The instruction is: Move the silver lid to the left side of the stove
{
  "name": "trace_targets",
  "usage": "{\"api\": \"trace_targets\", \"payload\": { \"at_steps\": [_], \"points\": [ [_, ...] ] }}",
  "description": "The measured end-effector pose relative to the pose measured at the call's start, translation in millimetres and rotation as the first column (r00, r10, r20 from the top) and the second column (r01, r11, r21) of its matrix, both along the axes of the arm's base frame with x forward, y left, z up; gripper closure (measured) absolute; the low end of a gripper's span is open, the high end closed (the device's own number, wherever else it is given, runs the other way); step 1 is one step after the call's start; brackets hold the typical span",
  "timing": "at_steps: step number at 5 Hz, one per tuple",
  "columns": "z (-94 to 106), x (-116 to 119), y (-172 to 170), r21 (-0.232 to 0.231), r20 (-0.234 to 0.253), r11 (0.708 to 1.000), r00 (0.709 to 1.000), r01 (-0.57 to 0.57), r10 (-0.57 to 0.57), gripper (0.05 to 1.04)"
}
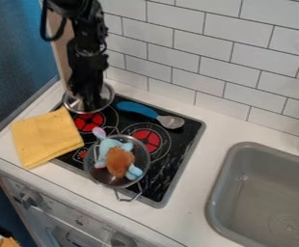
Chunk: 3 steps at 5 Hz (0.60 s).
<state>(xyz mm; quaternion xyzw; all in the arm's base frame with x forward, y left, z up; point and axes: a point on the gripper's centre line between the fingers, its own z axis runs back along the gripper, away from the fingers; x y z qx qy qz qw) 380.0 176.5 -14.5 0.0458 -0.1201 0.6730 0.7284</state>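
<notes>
By the tiled wall (178, 48), over black stovetop (171, 166): claw (86, 102) at silver lid (104, 100), grip unclear.

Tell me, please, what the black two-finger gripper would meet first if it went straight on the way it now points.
Pointing down, the gripper would most likely meet the round silver lid first; from this slanted view, whether it touches the lid is unclear.

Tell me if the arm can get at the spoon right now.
Probably yes: the spoon lies uncovered on the stove, close to the gripper, though that is at the lid and may have to clear it first.
</notes>
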Motion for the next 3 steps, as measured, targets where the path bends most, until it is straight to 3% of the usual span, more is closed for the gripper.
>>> {"api": "trace_targets", "payload": {
  "at_steps": [2, 3],
  "points": [
    [58.9, -18.9, -36.2, -0.058, 0.127, 0.996, 0.990, 0.062, -0.054, 0.808],
    [61.9, -29.0, -86.1, -0.144, 0.123, 0.972, 0.978, 0.184, -0.167, 0.808]
  ]
}}
